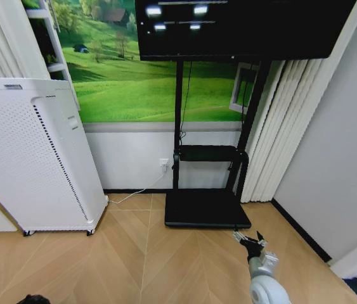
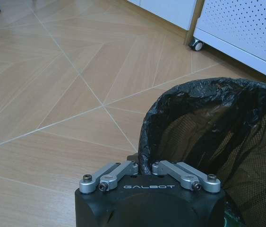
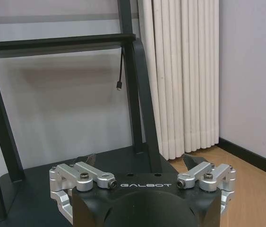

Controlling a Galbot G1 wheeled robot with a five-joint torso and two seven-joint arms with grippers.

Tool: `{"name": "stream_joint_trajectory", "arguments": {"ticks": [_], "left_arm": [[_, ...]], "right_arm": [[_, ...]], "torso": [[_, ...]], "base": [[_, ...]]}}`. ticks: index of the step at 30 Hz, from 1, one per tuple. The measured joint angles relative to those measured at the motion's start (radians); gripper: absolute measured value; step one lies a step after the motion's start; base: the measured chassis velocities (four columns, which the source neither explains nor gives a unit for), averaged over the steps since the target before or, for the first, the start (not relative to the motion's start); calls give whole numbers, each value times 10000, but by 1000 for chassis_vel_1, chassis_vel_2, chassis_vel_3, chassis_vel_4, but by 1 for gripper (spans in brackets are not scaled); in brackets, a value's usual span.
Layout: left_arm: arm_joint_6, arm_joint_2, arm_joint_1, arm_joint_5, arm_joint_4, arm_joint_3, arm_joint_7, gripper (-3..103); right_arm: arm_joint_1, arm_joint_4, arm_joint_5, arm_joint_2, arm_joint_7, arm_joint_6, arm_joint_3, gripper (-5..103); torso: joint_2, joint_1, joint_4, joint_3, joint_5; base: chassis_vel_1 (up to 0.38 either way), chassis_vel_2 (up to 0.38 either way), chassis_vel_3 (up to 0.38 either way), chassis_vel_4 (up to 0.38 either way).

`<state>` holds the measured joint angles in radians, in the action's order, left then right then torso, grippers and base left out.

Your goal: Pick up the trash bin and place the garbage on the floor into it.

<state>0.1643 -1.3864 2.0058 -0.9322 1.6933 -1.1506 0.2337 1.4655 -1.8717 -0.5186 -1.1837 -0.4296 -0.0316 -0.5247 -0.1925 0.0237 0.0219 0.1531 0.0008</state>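
The floor (image 1: pixel 140 253), light herringbone parquet, is stretching open and bare behind and to the left of the right gripper (image 1: pixel 249 240) in the head view, giving wide room there. Ahead of that gripper the room is closing in: the black flat base (image 1: pixel 207 209) of the TV stand (image 1: pixel 179 126) is lying just in front of its fingertips, with the stand's uprights rising to the dark screen (image 1: pixel 241 28) above. A wall with a green meadow mural (image 1: pixel 134 76) is running behind the stand. White pleated curtains (image 1: pixel 286 126) are hanging ahead and to the right of the gripper, and a grey wall with a dark skirting is closing off the right side. The white perforated appliance (image 1: pixel 35 152) is standing on castors well to the left.

In the left wrist view the parquet is spreading clear beyond the left gripper (image 2: pixel 144 168), with the appliance's castor and the foot of a white cabinet farther off.

The trash bin (image 2: pixel 218 137), black mesh lined with a black bag, is sitting right against the left gripper, whose fingers are pressing together on the near rim and pinching the bag's edge.

The right gripper is hanging above the parquet with its fingers (image 3: pixel 86 159) spread wide, holding and touching nothing, in front of the stand's base.
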Motion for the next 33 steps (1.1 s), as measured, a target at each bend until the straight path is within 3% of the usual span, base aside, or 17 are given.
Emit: {"name": "stream_joint_trajectory", "arguments": {"ticks": [14, 18, 20, 22, 23, 25, 27, 28, 29, 33], "left_arm": [[-4, 33, 14, 2, 66, 11, 18, 3], [17, 28, 17, 4, 133, 23, -52, 14], [40, 11, 21, 25, 213, 27, -113, 24], [44, 7, 22, 29, 223, 26, -115, 24], [70, -9, 36, 41, 283, 30, -123, 35], [70, -9, 36, 41, 283, 30, -123, 35], [95, -22, 66, 41, 352, 31, -135, 45], [115, -35, 92, 41, 402, 29, -136, 57], [115, -35, 92, 41, 402, 29, -136, 57], [157, -94, 230, 68, 570, 11, -132, 74]], "right_arm": [[-30, 30, -87, 110, 4, 7, -4, 100], [-17, 52, -91, 110, 14, 7, -6, 100], [-24, 93, -92, 112, 21, 7, -7, 100], [-26, 98, -93, 115, 21, 7, -7, 100], [-46, 131, -95, 142, 24, 7, -5, 100], [-46, 131, -95, 142, 24, 7, -5, 100], [-81, 172, -97, 174, 26, 7, 0, 100], [-113, 208, -102, 202, 26, 7, 4, 100], [-113, 208, -102, 202, 26, 7, 4, 100], [-292, 349, -159, 364, 27, -11, 41, 100]], "torso": [[2, 0, -6, 1, -15], [4, 0, -5, 2, -22], [4, 0, -2, 2, -22], [4, 1, -2, 2, -22], [4, 0, -2, 2, -22], [4, 0, -2, 2, -22], [5, 0, -2, 2, -24], [4, 0, -2, 2, -24], [4, 0, -2, 2, -24], [4, 0, -3, 1, -19]], "base": [[0, 0, 0, 0], [0, 0, 0, 0], [0, 0, 0, 0], [0, 0, 0, 0], [0, 0, 0, 0], [0, 0, 0, 0], [0, 0, 0, 0], [0, 0, 0, 0], [0, 0, 0, 0], [0, 0, 0, 0]]}}
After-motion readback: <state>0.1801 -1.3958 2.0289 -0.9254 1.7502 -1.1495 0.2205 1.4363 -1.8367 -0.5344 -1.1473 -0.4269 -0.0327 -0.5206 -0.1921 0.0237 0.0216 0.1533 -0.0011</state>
